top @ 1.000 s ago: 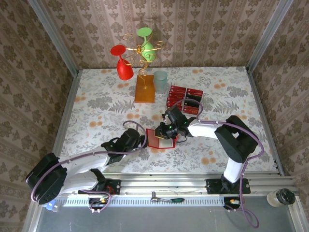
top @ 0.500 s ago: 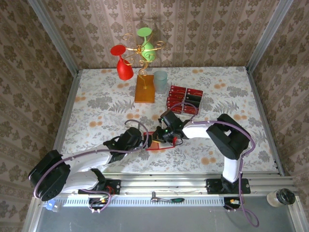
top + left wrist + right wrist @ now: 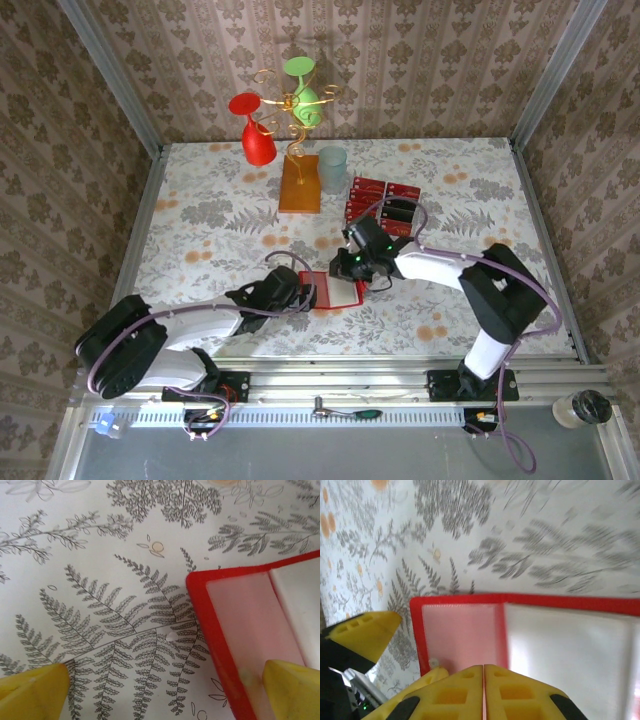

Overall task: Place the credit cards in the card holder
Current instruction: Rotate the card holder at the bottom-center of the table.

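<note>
The card holder (image 3: 340, 292) lies open on the table, red rim with pale inner pockets (image 3: 255, 630) (image 3: 520, 635). My left gripper (image 3: 306, 296) is open wide at the holder's left edge; one fingertip (image 3: 292, 685) rests on the inner pocket and the other (image 3: 30, 690) is over the tablecloth. My right gripper (image 3: 356, 266) (image 3: 484, 669) hovers over the holder's far side with its fingers pressed together; I see nothing between them. The credit cards (image 3: 383, 204), red and dark, lie in a group at the back, beyond the right arm.
An orange-brown stand base (image 3: 300, 184) with a gold wire stand holding a red glass (image 3: 256, 135) and a green glass (image 3: 303, 92) is at the back. A pale cup (image 3: 332, 166) stands beside it. Metal rails edge the table.
The card holder still lies open and flat. My right gripper has drawn back up and right. My left gripper has come down at the holder's edge.
</note>
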Tool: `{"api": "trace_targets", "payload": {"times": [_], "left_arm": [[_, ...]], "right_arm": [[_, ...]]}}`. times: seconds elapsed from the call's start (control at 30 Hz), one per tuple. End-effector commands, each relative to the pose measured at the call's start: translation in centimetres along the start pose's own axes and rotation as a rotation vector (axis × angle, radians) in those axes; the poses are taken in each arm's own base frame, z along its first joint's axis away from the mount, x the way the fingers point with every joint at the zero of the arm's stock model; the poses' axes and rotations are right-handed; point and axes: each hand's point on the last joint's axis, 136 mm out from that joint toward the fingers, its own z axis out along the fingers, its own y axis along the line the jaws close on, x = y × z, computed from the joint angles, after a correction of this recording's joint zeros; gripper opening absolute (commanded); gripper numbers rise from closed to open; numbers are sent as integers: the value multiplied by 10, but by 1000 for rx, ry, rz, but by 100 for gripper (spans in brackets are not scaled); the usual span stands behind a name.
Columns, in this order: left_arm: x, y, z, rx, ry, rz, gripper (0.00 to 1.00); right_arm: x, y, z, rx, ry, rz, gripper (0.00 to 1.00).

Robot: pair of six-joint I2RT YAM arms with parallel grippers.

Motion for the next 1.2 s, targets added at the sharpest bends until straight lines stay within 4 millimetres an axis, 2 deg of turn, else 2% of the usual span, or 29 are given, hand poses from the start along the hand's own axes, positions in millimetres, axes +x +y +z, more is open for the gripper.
{"api": "trace_targets", "payload": {"times": [0.0,0.17,0.37,0.67,0.77,0.83,0.93,1.1,1.17], "left_arm": [[-2,-3,2,-5,-12,-14,100],[1,1,5,-21,-8,-9,100],[3,3,6,-31,-4,5,100],[8,8,12,-23,14,8,100],[7,7,10,-18,8,5,100],[7,7,8,-16,6,3,100],[7,10,6,-25,1,1,100],[11,13,5,-26,-1,-11,100],[14,13,5,-25,0,-14,100]], "right_arm": [[-11,-27,-25,157,-40,-72,14],[-11,-59,-28,246,-37,-85,13],[4,-84,-23,290,-12,-70,10],[23,-98,-27,288,-7,-38,10],[21,-93,-31,282,-11,-51,10],[13,-87,-37,274,-24,-68,14],[-9,-77,-53,282,-66,-101,26],[-64,-59,-82,303,-151,-166,48],[-85,-48,-87,313,-175,-222,52]]}}
